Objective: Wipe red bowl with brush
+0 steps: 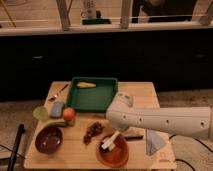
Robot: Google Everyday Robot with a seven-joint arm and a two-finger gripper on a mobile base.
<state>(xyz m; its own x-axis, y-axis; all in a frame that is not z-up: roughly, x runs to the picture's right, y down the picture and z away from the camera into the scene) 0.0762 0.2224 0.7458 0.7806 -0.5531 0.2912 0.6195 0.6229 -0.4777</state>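
Note:
The red bowl (114, 153) sits near the front edge of the wooden table (145, 92), right of centre. The brush (110, 142) lies tilted over the bowl's far rim, its white handle slanting up to the right and its low end inside the bowl. My gripper (123, 134) is just above the bowl's back right rim, mostly hidden under my white arm (150, 120), and is shut on the upper end of the brush handle. The bristle head is hard to make out against the bowl's dark inside.
A dark maroon bowl (48, 139) stands at the front left. A green tray (93, 95) with a yellow item (86, 84) is at the back. A metal spoon (59, 92), blue sponge (57, 107), orange fruit (69, 114), dark cluster (92, 131) and pale cloth (155, 142) lie around.

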